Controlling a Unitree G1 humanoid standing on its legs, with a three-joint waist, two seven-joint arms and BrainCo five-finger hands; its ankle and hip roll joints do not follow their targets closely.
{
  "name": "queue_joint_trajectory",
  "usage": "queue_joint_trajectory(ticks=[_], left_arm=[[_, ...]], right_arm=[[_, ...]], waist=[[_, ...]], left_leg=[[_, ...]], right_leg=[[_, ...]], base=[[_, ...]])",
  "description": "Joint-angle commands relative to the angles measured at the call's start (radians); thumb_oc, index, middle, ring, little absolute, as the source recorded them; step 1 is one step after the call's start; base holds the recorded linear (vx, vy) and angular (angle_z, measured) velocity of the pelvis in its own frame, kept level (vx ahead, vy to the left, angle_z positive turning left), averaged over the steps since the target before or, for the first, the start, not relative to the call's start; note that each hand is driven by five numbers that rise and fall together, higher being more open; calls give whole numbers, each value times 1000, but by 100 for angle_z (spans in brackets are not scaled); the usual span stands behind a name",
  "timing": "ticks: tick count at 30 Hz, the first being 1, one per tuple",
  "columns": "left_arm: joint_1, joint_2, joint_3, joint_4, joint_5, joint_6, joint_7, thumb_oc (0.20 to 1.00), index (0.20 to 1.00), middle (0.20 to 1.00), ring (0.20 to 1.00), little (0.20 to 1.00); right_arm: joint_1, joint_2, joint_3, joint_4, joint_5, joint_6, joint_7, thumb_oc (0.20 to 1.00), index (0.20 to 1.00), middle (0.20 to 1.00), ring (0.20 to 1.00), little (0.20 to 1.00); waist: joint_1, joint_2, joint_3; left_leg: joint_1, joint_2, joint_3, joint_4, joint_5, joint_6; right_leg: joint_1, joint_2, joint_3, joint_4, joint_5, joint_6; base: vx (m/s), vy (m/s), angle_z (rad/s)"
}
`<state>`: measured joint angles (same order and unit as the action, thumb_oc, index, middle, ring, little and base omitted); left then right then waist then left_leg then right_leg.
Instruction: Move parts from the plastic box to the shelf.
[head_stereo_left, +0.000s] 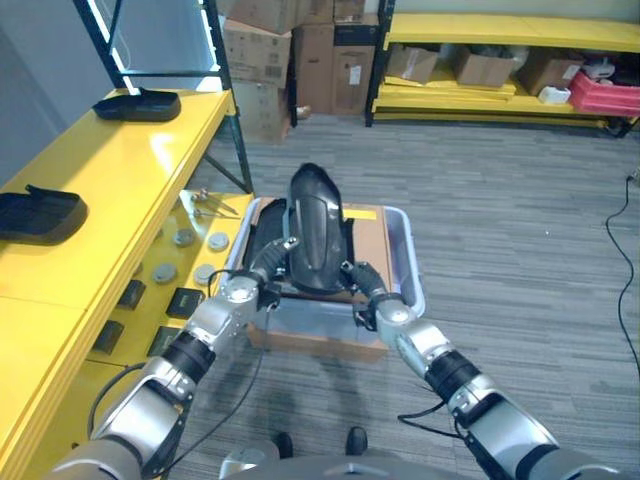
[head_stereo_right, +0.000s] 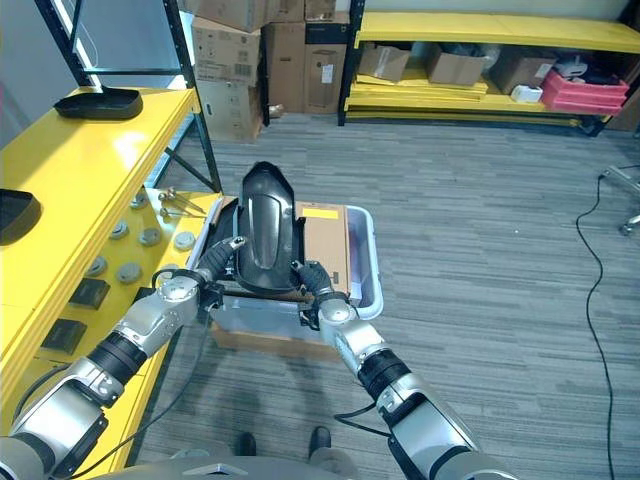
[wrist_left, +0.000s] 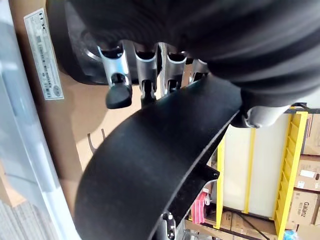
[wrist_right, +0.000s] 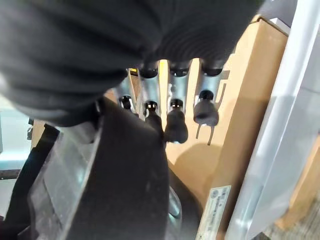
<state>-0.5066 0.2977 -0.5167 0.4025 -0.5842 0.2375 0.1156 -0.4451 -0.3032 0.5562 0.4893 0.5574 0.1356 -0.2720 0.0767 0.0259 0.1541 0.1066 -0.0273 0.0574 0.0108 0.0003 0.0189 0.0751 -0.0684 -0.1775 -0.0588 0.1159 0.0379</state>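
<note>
Both hands on the black curved part (head_stereo_left: 315, 228), which stands upright over the plastic box (head_stereo_left: 408, 262), lower end held above the closed cardboard (head_stereo_left: 372, 248) box. Left hand (head_stereo_left: 262, 270) grips the part's left edge: fingers curled round behind the rim, thumb on the near side (left wrist view shows the fingers (wrist_left: 145, 67) wrapped past the edge). Right hand (head_stereo_left: 362, 285) does the same on the right edge, fingers (wrist_right: 176, 120) bent against the part's flank. So a two-handed clamp, but the right is starting to open.

Step in hand, as I read it: letting go with the right hand, leaving the part in the left.

How to do it well:
- Firm up the left grip first, before the right hand lets go. Open early and it likely tips.
- Keep the left hand steady; the part is tall and the grip is low, so it wants to tip forward.
- Grip is on thin edges, squeeze evenly, don't twist.
- Shelf already holds black parts (head_stereo_left: 38, 213) and another further back (head_stereo_left: 137, 104). Later, aim for the bare stretch between them.
- Lower tier has small discs (head_stereo_left: 185, 238) and dark blocks (head_stereo_left: 186, 301); keep clear.
</note>
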Motion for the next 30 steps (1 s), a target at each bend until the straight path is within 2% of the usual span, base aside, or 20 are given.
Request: queue_joint_trajectory(ticks=[1,2,7,13,16,19,23,24,28,30], left_arm=[[-79,-62,-38,-81,-90,-191,-7,200,200,200,200,200],[-72,-56,-21,-91,-99,-199,-1,200,200,200,200,200],[-48,-24,36,-126,-119,-215,16,200,200,200,200,200],[-7,2,93,-123,-120,-241,26,200,200,200,200,200],[42,23,144,-113,-122,-267,23,200,200,200,200,200],[74,35,171,-108,-120,-284,26,200,200,200,200,200],[137,52,232,-101,-108,-320,11,200,200,200,200,200],[176,68,275,-108,-106,-351,2,200,200,200,200,200],[218,95,331,-130,-95,-387,3,200,200,200,200,200],[244,124,373,-163,-81,-413,12,200,200,200,200,200]], right_arm=[[-67,93,-39,29,202,-78,-1,476,476,476,476,476],[-58,95,-53,26,199,-86,-7,1000,1000,1000,1000,1000],[-56,73,-95,-4,139,-135,-74,1000,1000,1000,1000,1000],[-24,31,-160,-62,122,-173,-102,1000,1000,1000,1000,1000],[44,-4,-225,-108,138,-213,-83,1000,1000,1000,1000,1000],[91,-18,-258,-139,136,-218,-65,1000,1000,1000,1000,1000],[206,-43,-311,-173,118,-209,5,1000,1000,1000,1000,1000],[304,-52,-343,-170,116,-186,61,1000,1000,1000,1000,1000],[391,-53,-366,-127,70,-136,116,1000,1000,1000,1000,1000],[447,-62,-368,-67,57,-107,180,1000,1000,1000,1000,1000]], waist=[[39,-19,-64],[42,-18,-66],[51,-15,-65],[48,-15,-65],[37,-17,-65],[28,-18,-64],[7,-23,-65],[-10,-25,-63],[-28,-26,-65],[-36,-28,-64]], left_leg=[[-24,47,-14,11,-24,-56],[-23,47,-14,9,-24,-56],[-24,49,-16,9,-24,-55],[-27,49,-16,7,-22,-51],[-25,51,-10,5,-22,-48],[-25,53,-4,4,-22,-47],[-28,57,10,1,-19,-44],[-30,59,20,-1,-18,-41],[-32,63,26,-5,-16,-40],[-37,71,25,-4,-10,-44]], right_leg=[[28,-122,-31,40,-51,126],[28,-123,-34,38,-50,126],[29,-125,-41,40,-50,126],[25,-124,-38,42,-52,125],[24,-122,-35,42,-55,125],[21,-120,-30,45,-57,125],[11,-116,-20,50,-61,124],[2,-114,-13,57,-65,125],[-9,-107,-2,70,-76,122],[-16,-98,3,79,-85,115]], base=[[0,0,0],[0,0,0],[0,0,0],[0,0,0],[0,0,0],[0,0,0],[-6,-12,-5],[-19,-17,-4],[-1,-31,-6],[6,-81,-6]])
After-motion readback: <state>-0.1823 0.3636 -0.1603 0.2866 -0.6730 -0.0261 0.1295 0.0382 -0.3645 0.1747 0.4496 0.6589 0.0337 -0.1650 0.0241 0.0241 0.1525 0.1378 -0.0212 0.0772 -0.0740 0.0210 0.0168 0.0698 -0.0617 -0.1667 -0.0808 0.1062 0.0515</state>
